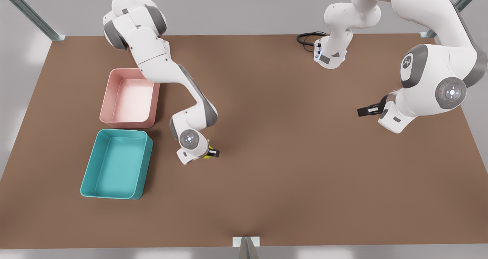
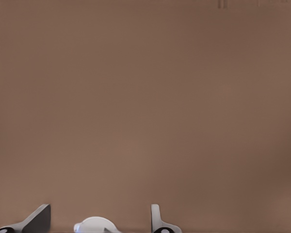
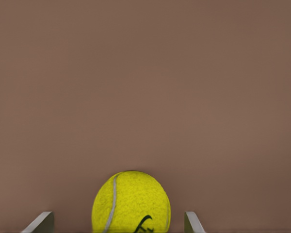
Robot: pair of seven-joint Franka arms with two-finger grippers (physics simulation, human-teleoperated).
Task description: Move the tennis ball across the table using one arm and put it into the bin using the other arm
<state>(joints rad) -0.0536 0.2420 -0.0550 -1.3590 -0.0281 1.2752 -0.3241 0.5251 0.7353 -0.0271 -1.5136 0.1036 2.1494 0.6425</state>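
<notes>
Straddling the tennis ball (image 3: 131, 201) you have the right hand (image 1: 211, 152), its fingers (image 3: 40, 222) spread with a gap either side of the ball, low over the worktop (image 1: 289, 167) just to the front view's right of the teal bin (image 1: 115, 164). Behind the bin sits a pink tub (image 1: 130, 98). Your left hand (image 1: 366, 110) waits well apart at the front view's right, fingers (image 2: 39, 219) spread, holding nothing.

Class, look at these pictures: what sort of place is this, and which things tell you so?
Probably a simulated robot test bench: a bare brown table with two arms mounted on it, a teal bin and a pink tub, and metal frame struts at its corners.
</notes>
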